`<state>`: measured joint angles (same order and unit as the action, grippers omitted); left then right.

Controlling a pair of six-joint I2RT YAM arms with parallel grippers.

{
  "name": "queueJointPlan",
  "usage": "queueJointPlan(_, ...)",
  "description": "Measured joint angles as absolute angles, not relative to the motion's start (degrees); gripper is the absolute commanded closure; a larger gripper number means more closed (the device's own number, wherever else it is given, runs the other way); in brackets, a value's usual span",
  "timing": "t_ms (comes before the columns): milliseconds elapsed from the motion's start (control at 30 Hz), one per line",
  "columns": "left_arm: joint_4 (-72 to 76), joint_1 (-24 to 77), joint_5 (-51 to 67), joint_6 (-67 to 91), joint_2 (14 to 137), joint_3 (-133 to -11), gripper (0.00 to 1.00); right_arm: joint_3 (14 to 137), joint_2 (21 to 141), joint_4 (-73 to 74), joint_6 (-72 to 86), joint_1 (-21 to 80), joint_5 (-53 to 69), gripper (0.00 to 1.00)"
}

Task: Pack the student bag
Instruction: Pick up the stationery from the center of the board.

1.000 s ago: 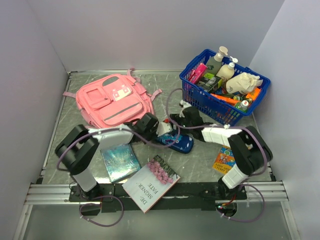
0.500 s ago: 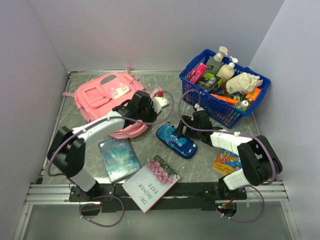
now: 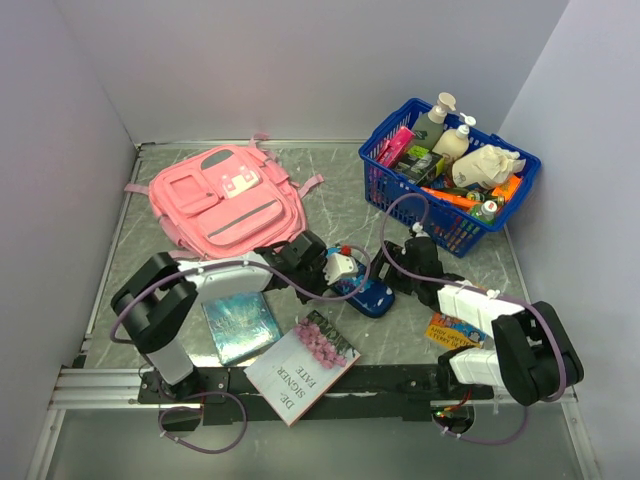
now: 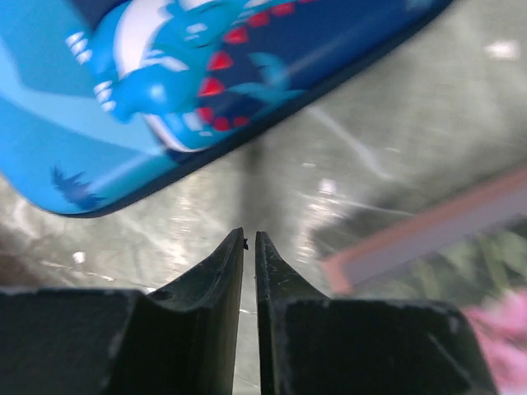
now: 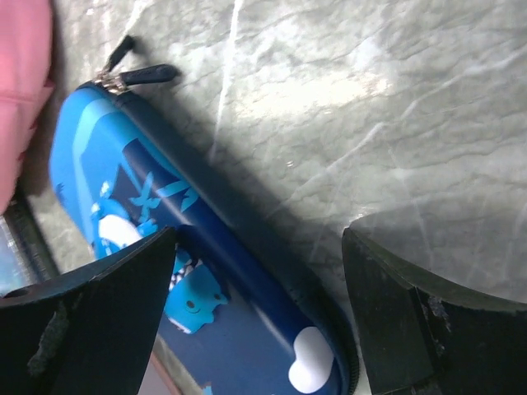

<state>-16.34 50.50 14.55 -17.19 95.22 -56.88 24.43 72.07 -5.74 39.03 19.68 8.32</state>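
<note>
- The student bag point(image 3: 225, 205), a pink soft fabric backpack with lighter flaps and a grey top patch, lies flat with its front pockets up at the far left of the grey marbled worktop point(image 3: 340, 165). It is close to the left arm. Whether its main compartment is open, I cannot tell.
- The left end effector point(image 4: 250, 239) has its fingers drawn almost together with only a thin slit between them. It grips nothing and hangs low over bare worktop, just beside the blue hard-shell pencil case with a dinosaur print point(image 4: 165, 82).
- The right end effector point(image 5: 257, 239) stands wide open with the pencil case lying between and below its fingers. It has hold of nothing.
- Risk: the case is smooth and rounded and lies at a slant to the right fingers, so a closing grip may squeeze it out sideways.
- Risk: both end effectors crowd the same case, so a careless move could knock them together.
- Risk: the left fingertips sit low near the edge of the white paperback with pink flowers point(image 4: 428, 239) and could catch it or nudge the case.
- Risk: if the bag is shut, carrying the case over achieves nothing.
</note>
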Motion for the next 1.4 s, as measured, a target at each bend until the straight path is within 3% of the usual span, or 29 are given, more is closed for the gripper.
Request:
queueJointPlan(200,-10.55,50.50,8.36,-15.35,100.36,-57.10,0.85,20.95,71.94,-13.10,41.63,19.35,13.87,0.12)
queueJointPlan(567,-7.35,48.53,7.20,-10.72,106.04,-63.07,0.85,12.62,67.88,-24.88,45.17,19.35,25.32,0.14)
queueJointPlan(1033,-7.92,47.31,11.22,-9.52,102.72,-61.71,0.83,14.74,77.67,-33.32,46.63,21.08,24.99,0.27)
queueJointPlan(1400,-7.99,46.81,10.48,-9.56,103.70,-61.52,0.85,14.02,73.84,-34.33,46.68,22.00,23.18,0.28)
